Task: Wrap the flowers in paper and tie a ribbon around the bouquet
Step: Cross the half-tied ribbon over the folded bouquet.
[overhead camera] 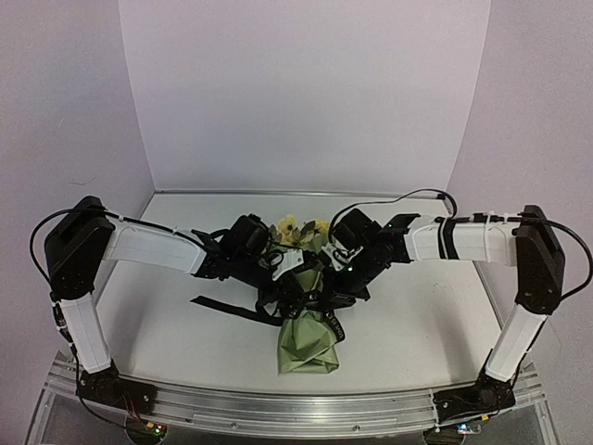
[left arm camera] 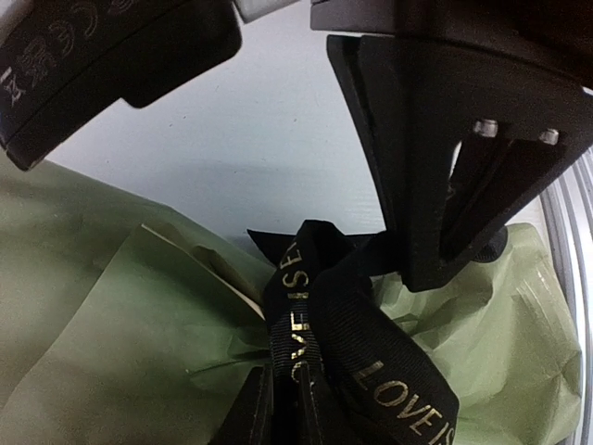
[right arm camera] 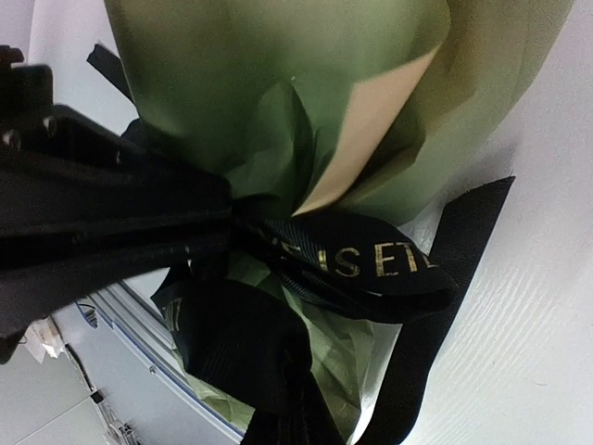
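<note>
Across the waist of the twelve-to-six bouquet [overhead camera: 309, 345], left fingers [left arm camera: 252, 413] at nine and right fingers [right arm camera: 278, 428] at three each pinch the ribbon [left arm camera: 306, 306].

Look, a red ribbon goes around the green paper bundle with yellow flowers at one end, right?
Nearly. The ribbon is black with pale lettering, not red; the left wrist view shows it clearly. It does go around the green paper, with yellow flowers at one end.
</note>
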### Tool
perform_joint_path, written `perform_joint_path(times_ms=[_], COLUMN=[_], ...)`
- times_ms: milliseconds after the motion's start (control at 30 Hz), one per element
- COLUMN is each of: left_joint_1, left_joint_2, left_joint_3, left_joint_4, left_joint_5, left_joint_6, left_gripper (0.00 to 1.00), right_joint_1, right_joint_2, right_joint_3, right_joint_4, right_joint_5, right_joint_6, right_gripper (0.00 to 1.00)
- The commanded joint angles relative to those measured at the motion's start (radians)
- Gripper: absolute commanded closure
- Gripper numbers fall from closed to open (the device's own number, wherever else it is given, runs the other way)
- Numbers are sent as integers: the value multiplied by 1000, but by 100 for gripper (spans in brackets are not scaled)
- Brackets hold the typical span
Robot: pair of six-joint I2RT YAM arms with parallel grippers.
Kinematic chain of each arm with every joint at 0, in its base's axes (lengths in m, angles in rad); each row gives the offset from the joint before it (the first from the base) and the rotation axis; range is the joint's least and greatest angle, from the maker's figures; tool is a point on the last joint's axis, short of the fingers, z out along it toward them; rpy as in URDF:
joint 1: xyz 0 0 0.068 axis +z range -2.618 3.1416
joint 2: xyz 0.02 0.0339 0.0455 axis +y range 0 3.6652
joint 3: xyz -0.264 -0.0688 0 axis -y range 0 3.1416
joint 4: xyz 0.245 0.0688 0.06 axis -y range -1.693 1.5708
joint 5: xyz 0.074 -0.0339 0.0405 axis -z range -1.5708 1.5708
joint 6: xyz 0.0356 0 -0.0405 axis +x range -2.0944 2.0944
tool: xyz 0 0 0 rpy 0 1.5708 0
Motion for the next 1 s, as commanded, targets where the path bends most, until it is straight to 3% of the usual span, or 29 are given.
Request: perform_joint_path(times_ms=[0,67,167,633,833,967], left_joint_1=[2,2,2,0,0,0], left_joint_2=[-22,-9,13,81,66,30], left_joint_3=[20,38,64,149,134,98], left_joint_4=[24,16,-5,-131,-103,-37], left_joint_5=[17,12,18,54,66,61], left_joint_6=[-8,-11,-11,8,-1,-22], left_gripper=[75,66,63,73,94,99], right_joint_1=[-3,-3,-3,-5,-7,-12], right_joint_2=[-18,-38,-56,-33,-19,-5], right_joint_3=[-20,-38,-52,-22,-10,1], right_joint_4=[25,25,23,13,13,16], right_joint_5=[-14,-3,4,4,-10,-40], right_joint_6=[18,17,17,16,7,-10], right_gripper=[100,100,100,100,100,100])
